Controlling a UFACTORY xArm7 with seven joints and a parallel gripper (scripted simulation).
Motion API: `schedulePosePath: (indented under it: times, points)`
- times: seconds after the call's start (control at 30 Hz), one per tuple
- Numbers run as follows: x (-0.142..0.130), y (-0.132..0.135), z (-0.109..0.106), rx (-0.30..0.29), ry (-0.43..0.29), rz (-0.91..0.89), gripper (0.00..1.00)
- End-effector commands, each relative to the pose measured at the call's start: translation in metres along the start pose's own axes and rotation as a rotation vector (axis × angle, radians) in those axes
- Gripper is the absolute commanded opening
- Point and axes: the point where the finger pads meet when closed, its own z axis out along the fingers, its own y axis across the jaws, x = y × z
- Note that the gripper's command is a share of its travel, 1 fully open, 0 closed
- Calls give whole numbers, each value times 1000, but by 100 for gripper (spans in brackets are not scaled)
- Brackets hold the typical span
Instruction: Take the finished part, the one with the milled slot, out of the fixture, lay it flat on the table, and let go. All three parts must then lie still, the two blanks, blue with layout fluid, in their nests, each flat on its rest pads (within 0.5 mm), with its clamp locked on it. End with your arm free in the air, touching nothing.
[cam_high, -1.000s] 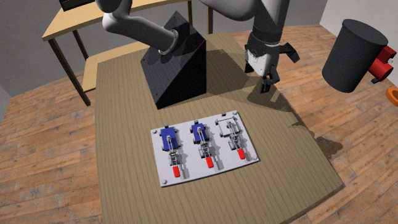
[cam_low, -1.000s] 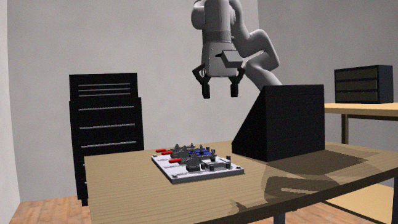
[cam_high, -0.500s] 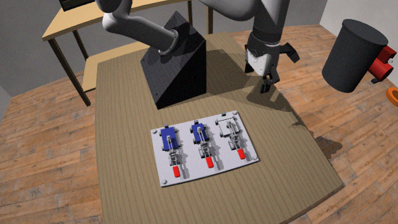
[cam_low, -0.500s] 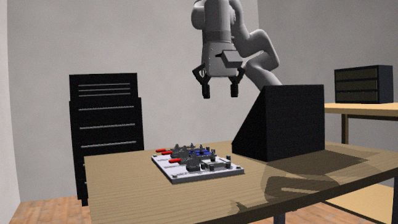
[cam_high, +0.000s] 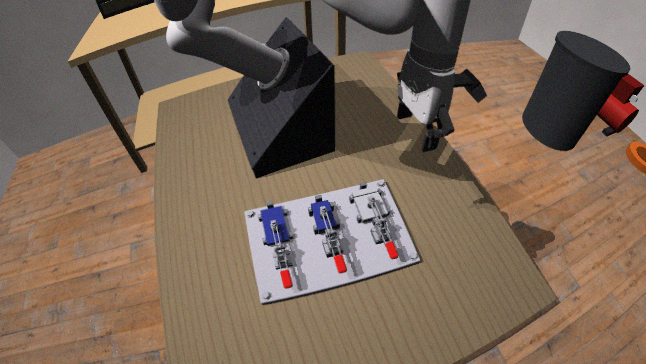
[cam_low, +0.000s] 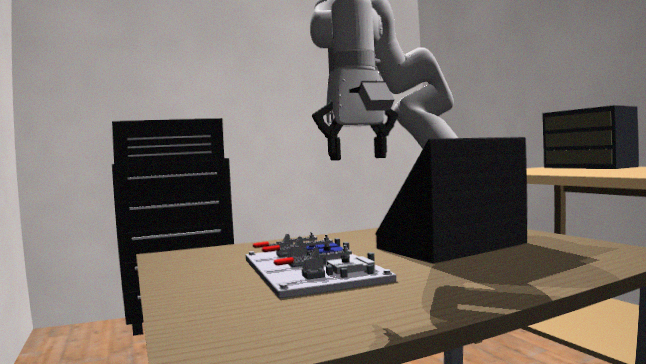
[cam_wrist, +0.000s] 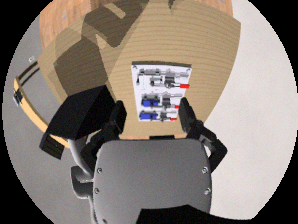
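A grey fixture plate lies on the wooden table. Two blue blanks sit in its left and middle nests. The pale grey finished part sits in the right nest. Each of the three has a toggle clamp with a red handle reaching over it. My gripper is open and empty, high above the table, behind and to the right of the plate.
The arm's black wedge-shaped base stands on the table behind the plate. A dark bin is off the table to the right. A black tool cabinet and a side table stand beyond the table.
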Motion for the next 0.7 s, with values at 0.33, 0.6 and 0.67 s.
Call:
schedulePosePath:
  times: [0.33, 0.6, 0.67]
  points:
    - [-1, 0, -1, -3, 3, 52, 100]
    - [-11, -1, 5, -4, 1, 269, 100]
    - [-14, -1, 7, -4, 0, 342, 100]
